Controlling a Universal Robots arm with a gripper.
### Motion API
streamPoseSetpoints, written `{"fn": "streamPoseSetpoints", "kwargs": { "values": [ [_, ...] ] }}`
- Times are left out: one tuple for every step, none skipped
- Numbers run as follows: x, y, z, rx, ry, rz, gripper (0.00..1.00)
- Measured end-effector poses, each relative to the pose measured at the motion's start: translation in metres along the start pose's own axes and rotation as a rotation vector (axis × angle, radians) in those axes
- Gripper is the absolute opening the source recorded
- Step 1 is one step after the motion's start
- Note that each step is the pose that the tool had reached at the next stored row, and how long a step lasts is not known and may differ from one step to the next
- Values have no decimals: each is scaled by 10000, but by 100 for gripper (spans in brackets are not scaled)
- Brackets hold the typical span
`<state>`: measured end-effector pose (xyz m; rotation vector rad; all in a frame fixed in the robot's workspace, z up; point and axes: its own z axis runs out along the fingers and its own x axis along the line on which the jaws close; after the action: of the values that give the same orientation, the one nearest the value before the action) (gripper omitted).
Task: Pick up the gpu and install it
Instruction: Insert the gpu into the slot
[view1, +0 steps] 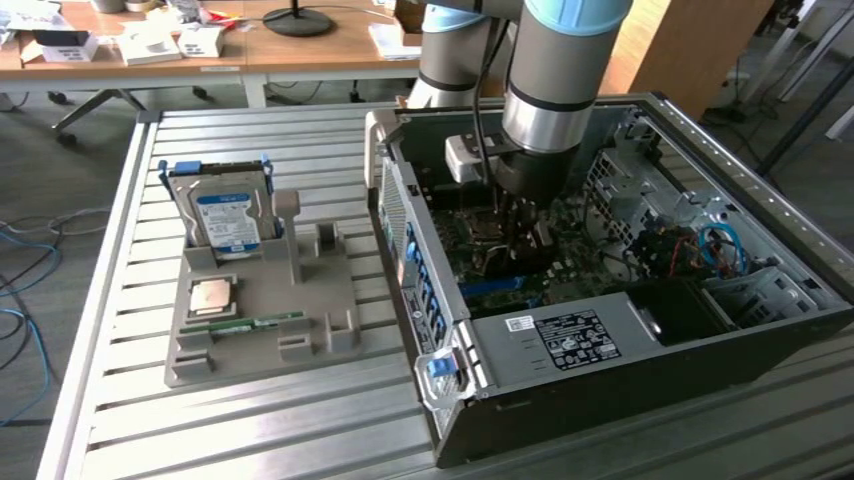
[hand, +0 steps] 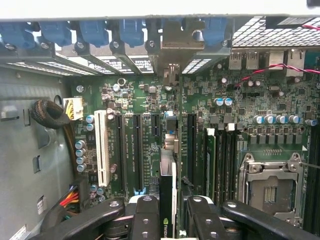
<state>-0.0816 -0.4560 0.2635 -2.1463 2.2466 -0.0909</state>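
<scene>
We are clamping the gpu (hand: 168, 186) in our end effector (view1: 518, 215), exterior view's centre, and fearing tilt jamming it against the motherboard (hand: 240, 100).

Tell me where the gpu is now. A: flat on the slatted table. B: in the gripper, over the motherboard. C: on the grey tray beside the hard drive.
B: the gpu stands edge-on, clamped in the gripper, above the motherboard slots.
</scene>
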Motion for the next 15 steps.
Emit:
{"fn": "streamPoseSetpoints", "kwargs": {
  "values": [
    [1,-1,2,-9,0,-1,26],
    [2,-1,3,-13,1,1,26],
    [4,-3,5,-21,0,2,26],
    [4,-3,5,-29,2,6,26],
    [4,-3,5,-32,3,9,26],
    [4,-3,6,-33,4,10,26],
    [4,-3,7,-33,3,10,26],
    [5,-4,8,-33,3,8,26],
    [4,-4,13,-31,-2,9,26],
    [3,-3,20,-30,-3,9,26],
    [4,-3,24,-31,0,9,26],
    [4,-3,26,-33,3,9,26],
    [5,-3,25,-34,4,8,26],
    [4,-2,26,-34,5,9,26],
    [4,-2,32,-32,0,9,26]
  ]
}}
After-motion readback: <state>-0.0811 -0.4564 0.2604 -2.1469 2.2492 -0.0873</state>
